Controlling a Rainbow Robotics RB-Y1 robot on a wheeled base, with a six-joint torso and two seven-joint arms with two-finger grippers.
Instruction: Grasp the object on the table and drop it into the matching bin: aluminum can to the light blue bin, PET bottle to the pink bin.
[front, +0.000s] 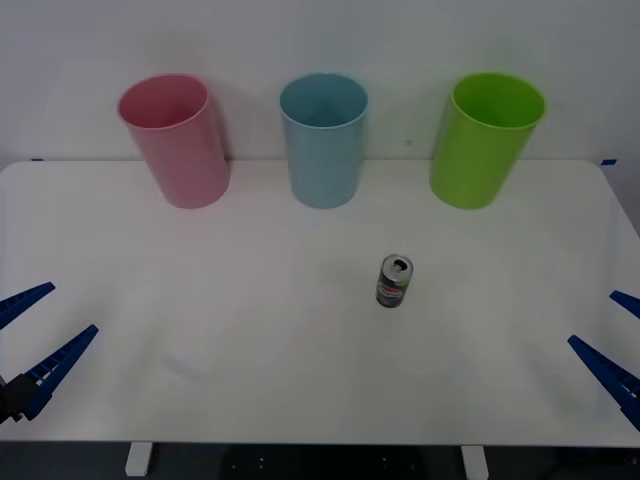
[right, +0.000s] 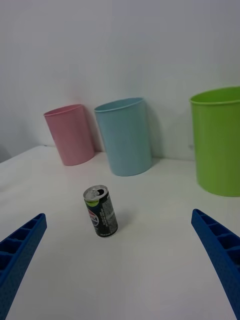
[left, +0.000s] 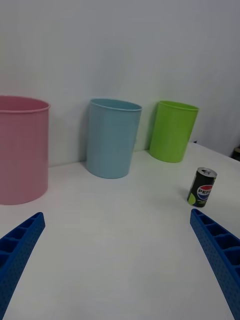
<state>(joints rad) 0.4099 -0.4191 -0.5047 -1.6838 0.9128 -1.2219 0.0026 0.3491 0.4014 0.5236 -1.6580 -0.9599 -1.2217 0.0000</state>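
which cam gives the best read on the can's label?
Left wrist view: the aluminum can stands upright with its red-white logo facing that camera. The right wrist view shows its open top and the label side-on; the front view looks down on its silver top.

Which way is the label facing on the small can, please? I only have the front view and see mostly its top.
Observer: In the left wrist view the aluminum can shows a round red, white and blue logo on its dark body, facing the left gripper's side of the table.
Operator: Thank you. Is it standing straight?
Observer: Yes, upright; the right wrist view shows its opened silver top level, and a lime band just under the rim.
Operator: Are both grippers ready?
Observer: Each wrist view shows its own blue fingers spread wide; the right gripper faces the can with nothing between them.
Operator: And the target?
Observer: The light blue bin stands behind the can, between the pink bin and the lime green bin.
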